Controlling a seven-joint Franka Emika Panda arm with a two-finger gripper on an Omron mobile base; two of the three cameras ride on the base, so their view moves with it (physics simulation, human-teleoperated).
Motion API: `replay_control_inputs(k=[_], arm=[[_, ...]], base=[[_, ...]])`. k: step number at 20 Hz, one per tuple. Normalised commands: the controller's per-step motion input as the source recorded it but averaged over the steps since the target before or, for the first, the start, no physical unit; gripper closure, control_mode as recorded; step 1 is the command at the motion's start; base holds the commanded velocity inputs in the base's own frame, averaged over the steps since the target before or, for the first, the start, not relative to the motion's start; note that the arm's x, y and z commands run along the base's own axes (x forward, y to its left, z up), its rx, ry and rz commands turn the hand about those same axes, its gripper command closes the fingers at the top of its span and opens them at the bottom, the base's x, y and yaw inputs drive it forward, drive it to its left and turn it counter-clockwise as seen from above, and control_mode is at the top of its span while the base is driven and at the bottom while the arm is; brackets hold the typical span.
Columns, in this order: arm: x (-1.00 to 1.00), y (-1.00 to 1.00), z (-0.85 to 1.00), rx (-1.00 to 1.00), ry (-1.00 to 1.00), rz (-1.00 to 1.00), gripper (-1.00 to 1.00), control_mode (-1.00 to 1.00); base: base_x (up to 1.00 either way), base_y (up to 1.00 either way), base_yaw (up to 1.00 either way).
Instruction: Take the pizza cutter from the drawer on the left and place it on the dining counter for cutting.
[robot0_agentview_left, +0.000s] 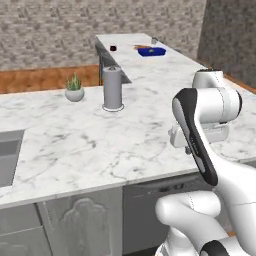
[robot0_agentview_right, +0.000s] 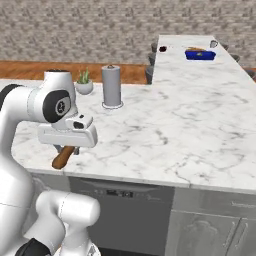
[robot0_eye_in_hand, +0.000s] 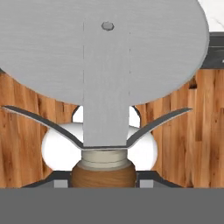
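— Pizza cutter (robot0_eye_in_hand: 103, 70) sits right against the hand camera: round grey blade, centre rivet, curved guard, brown wooden handle at the base.

— Is it held?

— Yes. The gripper (robot0_agentview_right: 66, 148) is closed partway on the handle; the brown handle end sticks out below the hand in the right base view.

— Position?

— Cutter and hand hang at the front edge of the marble counter (robot0_agentview_right: 165, 135), with wooden floor behind the blade.

— Surroundings, taken from the cutter?

— Farther back on the counter stand a grey paper-towel roll (robot0_agentview_left: 112, 88) and a small potted plant (robot0_agentview_left: 74, 88). Well beyond, the dining counter (robot0_agentview_left: 142, 62) carries a blue dish (robot0_agentview_left: 151, 51).
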Motion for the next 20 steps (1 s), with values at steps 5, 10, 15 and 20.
replay_control_inputs(k=[5, 10, 15, 20], arm=[[0.0, 0.0, 0.0, 0.0, 0.0, 0.0, 1.0, 1.0], [0.0, 0.0, 0.0, 0.0, 0.0, 0.0, 1.0, 1.0], [0.0, 0.0, 0.0, 0.0, 0.0, 0.0, 1.0, 1.0], [0.0, 0.0, 0.0, 0.0, 0.0, 0.0, 1.0, 1.0]], base=[[0.0, -1.0, 0.0], [0.0, -1.0, 0.0], [0.0, -1.0, 0.0], [0.0, -1.0, 0.0]])
